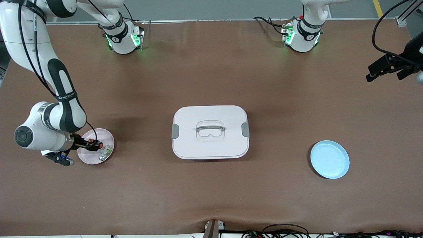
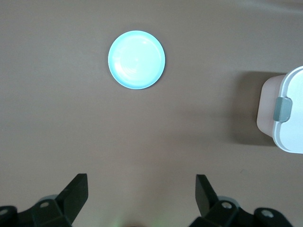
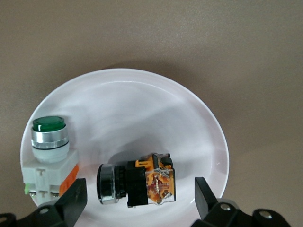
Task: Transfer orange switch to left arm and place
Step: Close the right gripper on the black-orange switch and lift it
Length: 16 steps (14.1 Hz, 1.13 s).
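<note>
Bright, even light falls from overhead, so the brown table (image 1: 211, 191) shows only soft shadows, one beside the box (image 1: 210, 132) and another by the pink plate (image 1: 96, 146). The blue plate (image 2: 136, 59) glares almost white in the left wrist view. Close up, the orange switch (image 3: 137, 184) looks sharp, though the dark gripper fingers (image 3: 71, 201) at the frame's edge seem slightly blurred.

I see the box (image 1: 210, 132) in the middle of the table (image 1: 211, 79), between the pink plate (image 1: 107, 137) and the blue plate (image 1: 329, 159), so it blocks the straight low way between them. Bare table lies wide on the box's side toward the bases and on its side toward the camera. In the right wrist view, the green part (image 3: 48, 156) lies just beside the switch (image 3: 135, 184) on the plate.
</note>
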### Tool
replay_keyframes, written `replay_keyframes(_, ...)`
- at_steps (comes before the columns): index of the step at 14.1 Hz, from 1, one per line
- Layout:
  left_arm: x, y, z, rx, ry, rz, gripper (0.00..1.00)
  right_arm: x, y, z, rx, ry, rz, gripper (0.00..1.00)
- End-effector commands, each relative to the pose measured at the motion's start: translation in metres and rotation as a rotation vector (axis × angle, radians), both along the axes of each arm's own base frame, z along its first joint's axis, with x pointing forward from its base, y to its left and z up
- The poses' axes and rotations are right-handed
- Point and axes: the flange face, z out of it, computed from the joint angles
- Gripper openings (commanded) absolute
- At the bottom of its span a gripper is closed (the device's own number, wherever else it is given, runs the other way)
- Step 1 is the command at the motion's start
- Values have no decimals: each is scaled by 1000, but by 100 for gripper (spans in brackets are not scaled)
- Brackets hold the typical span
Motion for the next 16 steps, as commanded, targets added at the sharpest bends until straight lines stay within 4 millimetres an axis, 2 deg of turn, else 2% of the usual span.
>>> replay_keyframes(1,1,2,4,-12,-15,-16,100,1,1,-4,12,-16,40,100)
replay_keyframes(8,1,-1,3,-10,-14,-21,100,-7,1,-20,14,-31,93,100)
replay_keyframes(12,6,-2,-4,-14,-1,-24,100,-12,3,-27,9,-46,94,100)
replay_keyframes(16,6,-3,-4,-15,-1,-25,100,-14,3,-28,10,-40,94,100)
